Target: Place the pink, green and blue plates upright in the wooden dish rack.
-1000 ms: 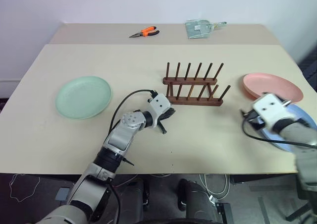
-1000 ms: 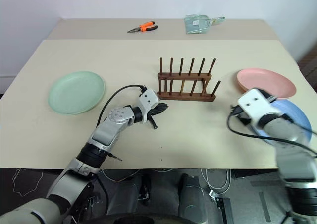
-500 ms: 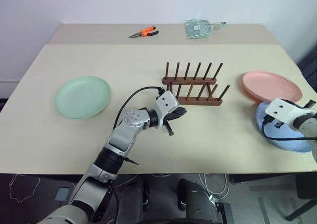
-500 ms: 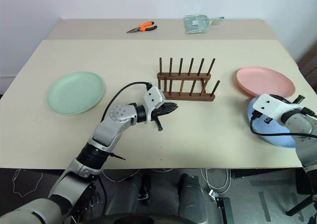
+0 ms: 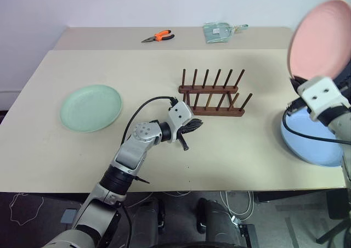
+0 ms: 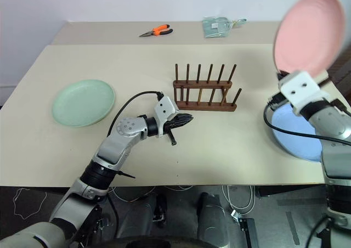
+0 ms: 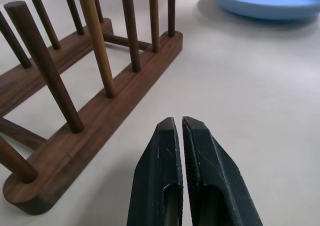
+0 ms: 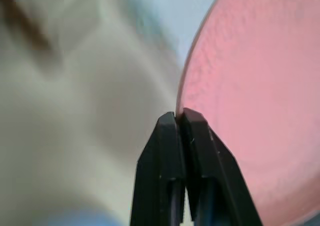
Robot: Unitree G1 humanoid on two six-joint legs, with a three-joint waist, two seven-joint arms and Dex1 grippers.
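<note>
The pink plate [image 5: 321,37] stands on edge in the air at the far right, with my right gripper [image 5: 298,82] shut on its lower rim; the right wrist view shows the fingertips [image 8: 172,121] pinching that rim [image 8: 250,111]. Below it the blue plate [image 5: 310,141] lies flat on the table. Far left, the green plate [image 5: 91,107] also lies flat. The wooden dish rack [image 5: 211,94] stands mid-table with no plate in it. My left gripper [image 5: 196,124] is shut on nothing, hovering just before the rack's left end [image 7: 100,96].
Orange-handled pliers [image 5: 159,36] and a clear packet [image 5: 220,31] lie at the back of the table. The blue plate sits close to the table's right front corner.
My right gripper shut on the pink plate's rim and raised it off the table to stand on edge in the air. The left gripper has barely shifted.
</note>
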